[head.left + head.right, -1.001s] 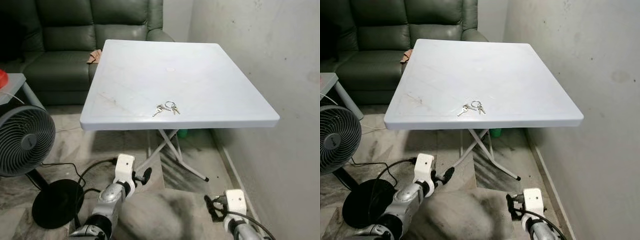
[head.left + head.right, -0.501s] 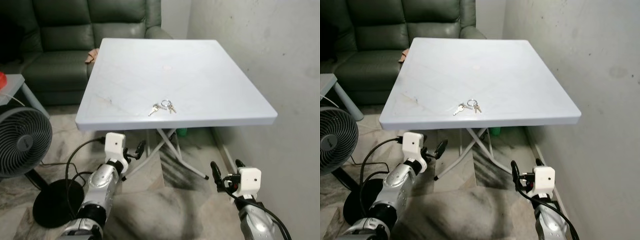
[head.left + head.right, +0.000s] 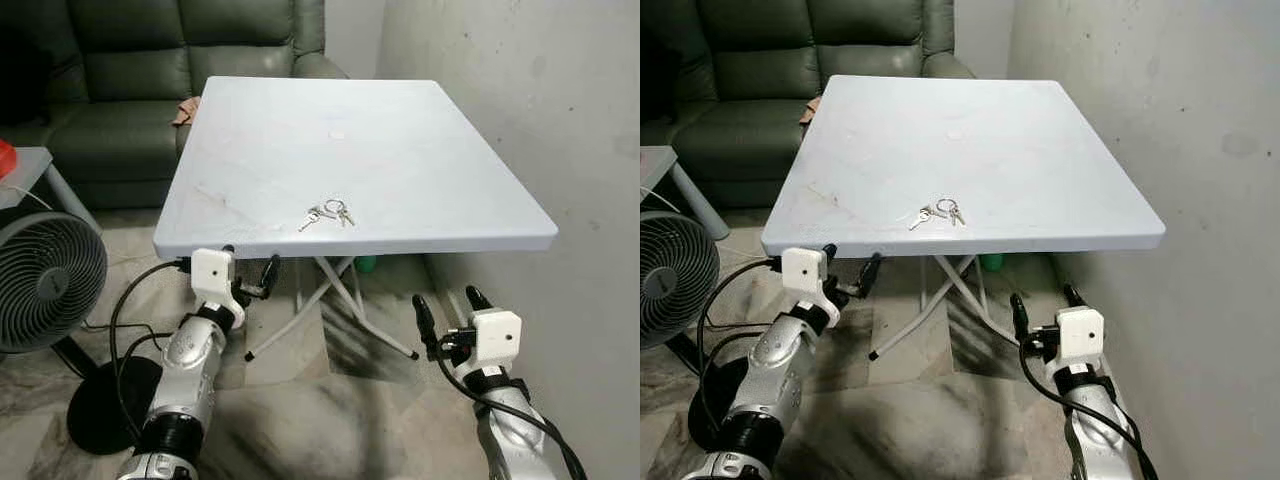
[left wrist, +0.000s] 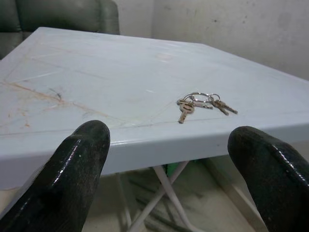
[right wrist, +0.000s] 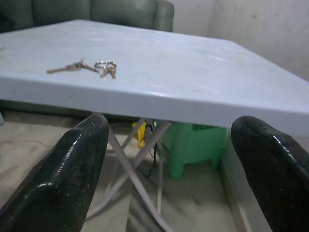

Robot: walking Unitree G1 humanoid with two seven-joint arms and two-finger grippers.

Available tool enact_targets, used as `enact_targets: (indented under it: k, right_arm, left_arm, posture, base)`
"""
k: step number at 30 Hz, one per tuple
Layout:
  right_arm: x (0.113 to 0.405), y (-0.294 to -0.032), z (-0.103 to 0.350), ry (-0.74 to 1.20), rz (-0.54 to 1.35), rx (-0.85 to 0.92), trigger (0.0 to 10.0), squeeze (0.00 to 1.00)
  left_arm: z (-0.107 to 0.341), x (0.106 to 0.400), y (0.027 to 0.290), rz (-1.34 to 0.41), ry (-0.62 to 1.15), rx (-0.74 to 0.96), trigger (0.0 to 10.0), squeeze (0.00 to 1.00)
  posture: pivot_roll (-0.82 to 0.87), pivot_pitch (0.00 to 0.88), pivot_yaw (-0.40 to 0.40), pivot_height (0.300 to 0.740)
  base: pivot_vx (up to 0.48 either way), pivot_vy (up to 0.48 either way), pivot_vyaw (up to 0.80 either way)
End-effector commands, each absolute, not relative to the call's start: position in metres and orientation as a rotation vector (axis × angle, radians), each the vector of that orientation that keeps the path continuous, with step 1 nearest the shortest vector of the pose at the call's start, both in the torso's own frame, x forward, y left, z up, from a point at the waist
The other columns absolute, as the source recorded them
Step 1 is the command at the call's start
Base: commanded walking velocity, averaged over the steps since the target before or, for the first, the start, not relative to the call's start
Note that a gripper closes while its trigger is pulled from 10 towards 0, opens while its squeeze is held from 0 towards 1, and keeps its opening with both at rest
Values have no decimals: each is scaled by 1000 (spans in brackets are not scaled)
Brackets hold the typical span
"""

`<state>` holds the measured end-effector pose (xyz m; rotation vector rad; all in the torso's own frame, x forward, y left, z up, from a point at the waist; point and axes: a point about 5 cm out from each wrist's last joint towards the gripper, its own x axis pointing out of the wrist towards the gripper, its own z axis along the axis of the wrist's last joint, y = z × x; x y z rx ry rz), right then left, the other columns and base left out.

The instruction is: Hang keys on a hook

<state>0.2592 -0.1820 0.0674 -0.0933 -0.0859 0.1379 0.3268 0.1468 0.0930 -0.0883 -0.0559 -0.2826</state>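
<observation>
A bunch of keys (image 3: pixel 327 213) on a ring lies flat on the white folding table (image 3: pixel 400 150), close to its front edge. My left gripper (image 3: pixel 250 262) is open and holds nothing, just below and in front of that edge, to the left of the keys. In the left wrist view the keys (image 4: pixel 200 103) lie beyond the table edge, between the two black fingers (image 4: pixel 82 150). My right gripper (image 3: pixel 445 300) is open too, lower, below the table's front right corner. The right wrist view looks across the tabletop at the keys (image 5: pixel 87 67).
A dark green sofa (image 3: pixel 120 60) stands behind the table. A floor fan (image 3: pixel 45 280) with its cable and round base stands at my left, beside a grey side table (image 3: pixel 25 170). A bare wall (image 3: pixel 560 120) runs along the right. Crossed table legs (image 3: pixel 340 290) and a green object (image 3: pixel 365 265) sit underneath.
Both arms have risen from lower down to just under the table's front edge. The keys have not moved; the camera has shifted a little.
</observation>
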Motion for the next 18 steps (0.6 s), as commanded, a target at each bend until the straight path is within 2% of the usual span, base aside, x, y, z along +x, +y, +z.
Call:
enact_targets:
  k: [1,3,18]
  right_arm:
    - [258,-184,70,-79,138,-139,10000,0]
    - [259,-183,70,-74,142,-142,10000,0]
    - [262,-181,73,-55,157,-121,10000,0]
  left_arm:
    - [97,328,149,-287,-61,-78,10000,0]
    - [99,330,150,-285,-57,-78,10000,0]
    - [106,335,153,-285,-55,-67,10000,0]
  posture:
    - [10,0,-22,740]
    - [10,0,-23,740]
    - [15,0,-25,740]
  base:
    - [0,0,0]
    - [0,0,0]
    - [0,0,790]
